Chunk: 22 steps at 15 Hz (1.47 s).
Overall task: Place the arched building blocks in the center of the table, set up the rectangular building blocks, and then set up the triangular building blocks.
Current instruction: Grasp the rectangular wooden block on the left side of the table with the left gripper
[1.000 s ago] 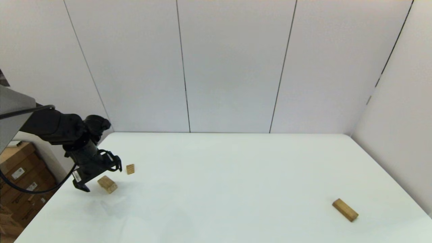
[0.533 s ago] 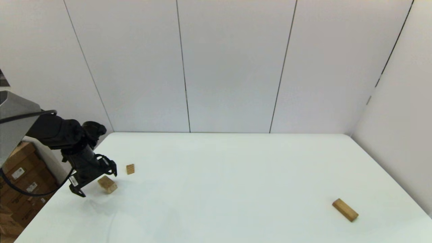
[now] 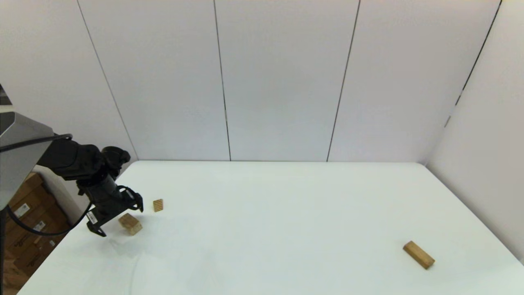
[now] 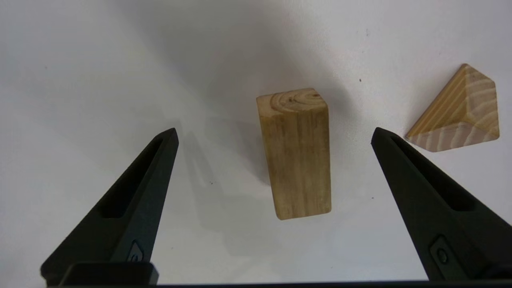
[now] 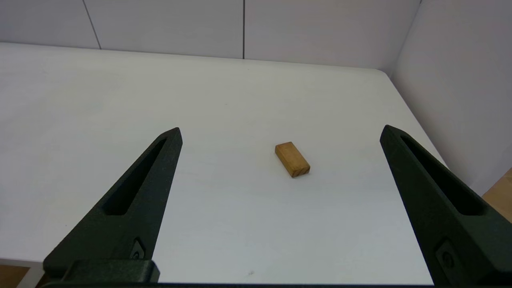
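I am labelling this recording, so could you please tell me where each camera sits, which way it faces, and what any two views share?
Head view: on the head, facing forward and down over the table; left gripper shows.
Left wrist view: behind the open left gripper, looking down on the arched block and triangular block.
Right wrist view: behind the open right gripper, facing the rectangular block.
Shared: head and left wrist views both show the arched block.
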{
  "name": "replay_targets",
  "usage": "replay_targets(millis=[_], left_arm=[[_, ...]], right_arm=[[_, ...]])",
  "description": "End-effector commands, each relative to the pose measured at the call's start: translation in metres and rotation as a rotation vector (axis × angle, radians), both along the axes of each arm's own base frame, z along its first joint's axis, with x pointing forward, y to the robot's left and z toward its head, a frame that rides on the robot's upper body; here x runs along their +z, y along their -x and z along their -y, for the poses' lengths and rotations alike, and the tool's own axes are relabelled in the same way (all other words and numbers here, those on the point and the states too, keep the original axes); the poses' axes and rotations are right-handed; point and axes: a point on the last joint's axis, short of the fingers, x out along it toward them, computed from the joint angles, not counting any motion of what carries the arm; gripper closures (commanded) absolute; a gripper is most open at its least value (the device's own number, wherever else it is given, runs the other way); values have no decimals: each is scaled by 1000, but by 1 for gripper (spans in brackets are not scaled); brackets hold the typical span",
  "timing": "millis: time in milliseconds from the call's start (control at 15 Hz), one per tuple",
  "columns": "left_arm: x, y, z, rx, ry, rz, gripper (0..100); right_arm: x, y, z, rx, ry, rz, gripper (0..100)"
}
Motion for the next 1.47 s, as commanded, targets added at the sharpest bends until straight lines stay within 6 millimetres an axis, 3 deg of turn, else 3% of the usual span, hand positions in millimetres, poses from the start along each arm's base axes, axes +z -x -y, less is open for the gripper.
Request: replay_targets(millis=[67, 600, 1200, 1267, 1467], left_arm=[[0, 0, 1, 2, 2, -1, 0], [-7, -2, 17, 3, 14, -28, 0], [-9, -6, 18, 3, 13, -23, 0], [-10, -6, 18, 13, 7, -26, 100], [-10, -8, 17, 26, -2, -21, 100]], right_arm=[[0, 0, 0, 1, 1, -1, 0], [0, 0, 0, 1, 0, -1, 0], [0, 0, 0, 1, 1, -1, 0], [0, 0, 0, 1, 1, -1, 0], [0, 0, 0, 1, 1, -1, 0]])
